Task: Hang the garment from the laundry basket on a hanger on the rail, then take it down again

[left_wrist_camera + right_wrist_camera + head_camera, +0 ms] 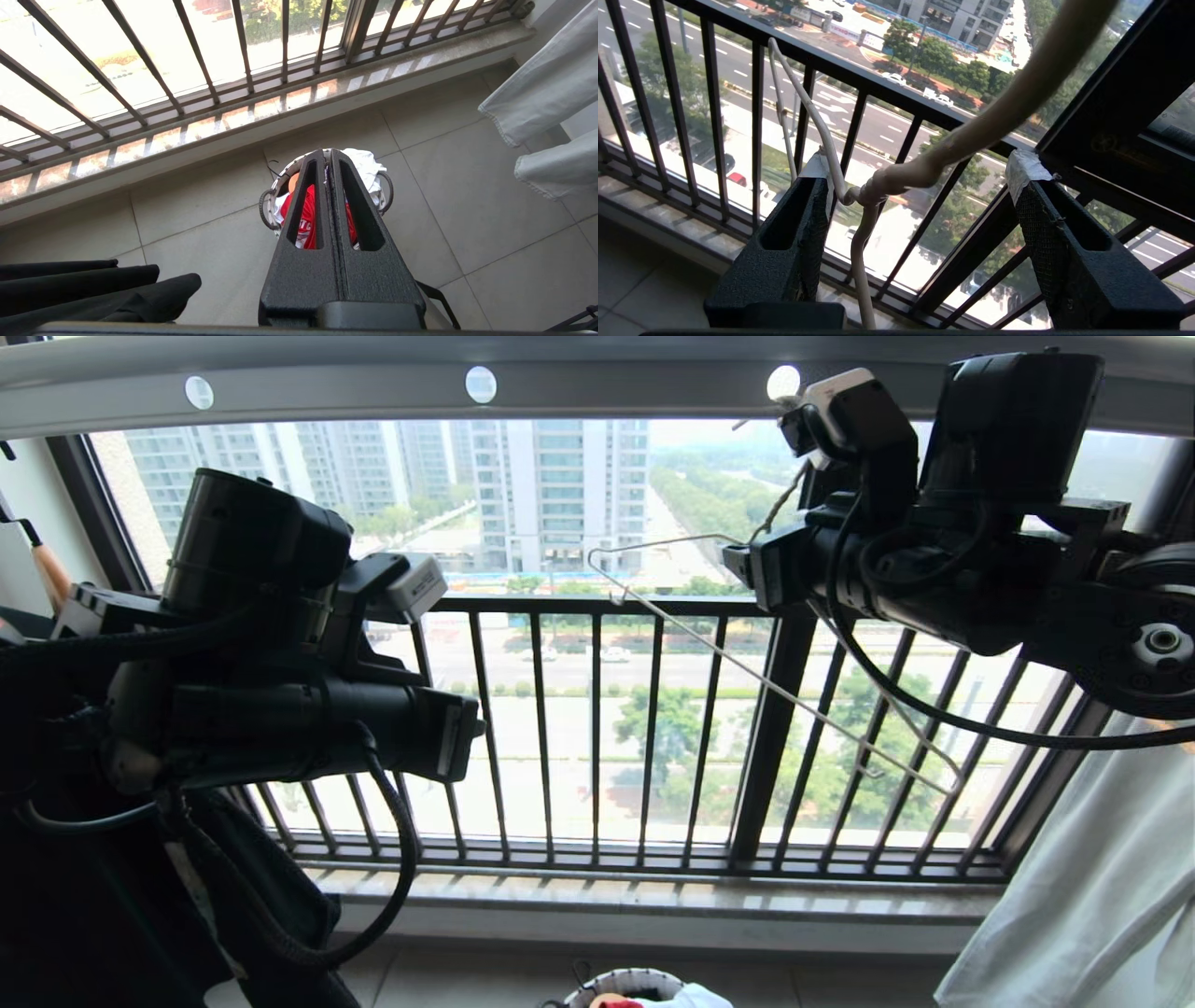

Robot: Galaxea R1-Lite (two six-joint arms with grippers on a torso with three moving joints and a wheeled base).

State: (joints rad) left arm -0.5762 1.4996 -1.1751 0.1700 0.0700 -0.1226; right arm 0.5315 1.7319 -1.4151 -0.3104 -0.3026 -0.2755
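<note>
Right gripper [920, 186] is up by the broad grey metal rail with round holes [597, 378], jaws wide apart around the thin cream wire hanger [878, 184]'s twisted neck. Left gripper [328, 161] has its jaws pressed together, empty, above the small round white-rimmed laundry basket [266, 210] with the red T-shirt [306, 219] inside.

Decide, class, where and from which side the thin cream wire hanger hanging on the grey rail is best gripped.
Grip the thin cream wire hanger at its twisted neck, coming level from the room side. That knot is its thickest, stiffest part, it sits just below the hook, and the right hand already stands open around it.
</note>
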